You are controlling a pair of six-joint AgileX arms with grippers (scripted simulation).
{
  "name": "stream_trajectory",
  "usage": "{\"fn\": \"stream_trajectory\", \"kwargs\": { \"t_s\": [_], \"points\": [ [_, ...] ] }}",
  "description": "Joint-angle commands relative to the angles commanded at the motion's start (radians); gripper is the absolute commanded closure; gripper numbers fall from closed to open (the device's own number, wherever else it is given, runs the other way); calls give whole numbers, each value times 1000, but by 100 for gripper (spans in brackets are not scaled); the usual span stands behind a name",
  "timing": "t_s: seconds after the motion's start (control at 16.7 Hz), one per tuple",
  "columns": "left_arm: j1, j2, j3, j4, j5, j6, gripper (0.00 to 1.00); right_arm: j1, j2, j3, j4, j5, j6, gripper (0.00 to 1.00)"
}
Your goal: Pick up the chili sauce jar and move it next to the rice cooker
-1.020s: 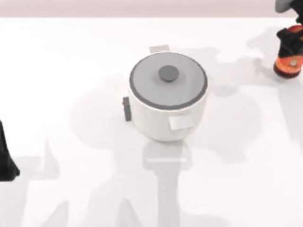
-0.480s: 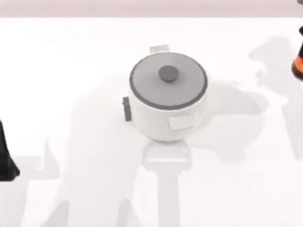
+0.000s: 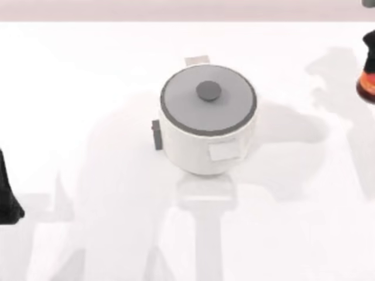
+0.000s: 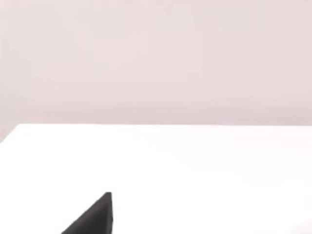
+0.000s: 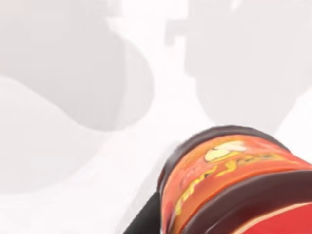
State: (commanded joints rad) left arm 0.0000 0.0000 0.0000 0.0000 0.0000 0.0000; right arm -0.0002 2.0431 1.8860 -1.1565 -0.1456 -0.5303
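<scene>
The rice cooker (image 3: 208, 120), white with a grey lid and knob, stands in the middle of the table. At the top view's far right edge, well away from the cooker, the chili sauce jar (image 3: 368, 86) is half cut off by the frame; its orange-red label shows. My right gripper (image 3: 370, 58) is shut on it from above. In the right wrist view the jar (image 5: 229, 175) fills the near corner, raised above the white table, with a dark finger (image 5: 146, 222) against its side. My left gripper (image 3: 8, 199) is parked at the left edge.
The white table (image 3: 88, 88) stretches bare around the cooker, crossed only by the arms' grey shadows. The cooker's dark side handle (image 3: 156, 134) points left and its pale tab (image 3: 224, 152) faces the front. The left wrist view shows bare table and the back wall.
One second ago the jar stood on the table at the far right with my right gripper round it. It has since risen and slid toward the right edge, half out of view.
</scene>
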Motion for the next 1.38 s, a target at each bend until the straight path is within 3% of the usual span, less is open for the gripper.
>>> {"fn": "stream_trajectory", "kwargs": {
  "t_s": [0.6,0.78,0.9,1.38],
  "points": [
    [0,0,0,0,0,0,0,242,-79,-261,198,181,669,100],
    [0,0,0,0,0,0,0,298,-103,-325,247,225,805,100],
    [0,0,0,0,0,0,0,315,-110,-345,263,239,842,100],
    [0,0,0,0,0,0,0,315,-81,-381,328,237,841,100]
  ]
}}
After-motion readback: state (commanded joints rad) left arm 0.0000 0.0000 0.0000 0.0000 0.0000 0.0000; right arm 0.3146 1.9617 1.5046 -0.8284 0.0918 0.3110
